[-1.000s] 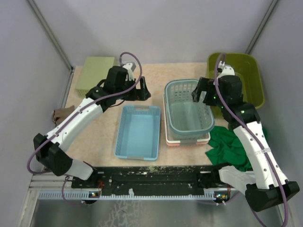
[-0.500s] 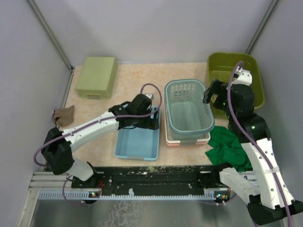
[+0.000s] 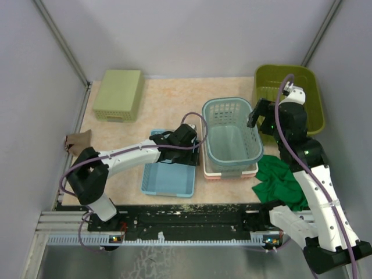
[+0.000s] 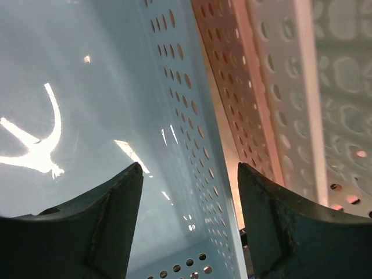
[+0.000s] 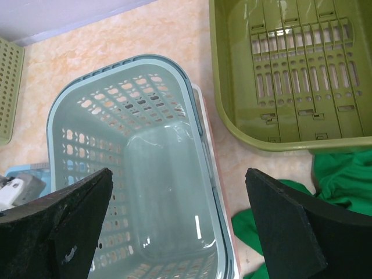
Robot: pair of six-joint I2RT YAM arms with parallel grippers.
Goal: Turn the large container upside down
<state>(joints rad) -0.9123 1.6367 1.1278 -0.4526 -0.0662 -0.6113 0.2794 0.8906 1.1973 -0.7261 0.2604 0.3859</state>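
Observation:
The large container (image 3: 308,99) is the olive-green tub at the back right corner, standing upright with its opening up. Its slotted base shows in the right wrist view (image 5: 302,58). My right gripper (image 3: 257,113) is open and empty. It hovers above the gap between the tub and the teal lattice basket (image 3: 231,136), and in its wrist view (image 5: 177,171) its jaws frame the basket's right rim. My left gripper (image 3: 196,152) is open, and in the left wrist view (image 4: 189,168) its jaws straddle the right wall of the light blue bin (image 4: 192,116).
The teal basket (image 5: 133,168) sits on a pink and white tray (image 3: 229,171). The light blue bin (image 3: 168,168) lies left of it. A pale-green tray (image 3: 119,94) is at the back left. A green cloth (image 3: 282,180) lies in front of the tub, and a brown scrap (image 3: 77,140) lies at the left edge.
My left arm has swung from the back left down to the blue bin's right wall. My right gripper has shifted a little to the right, toward the tub.

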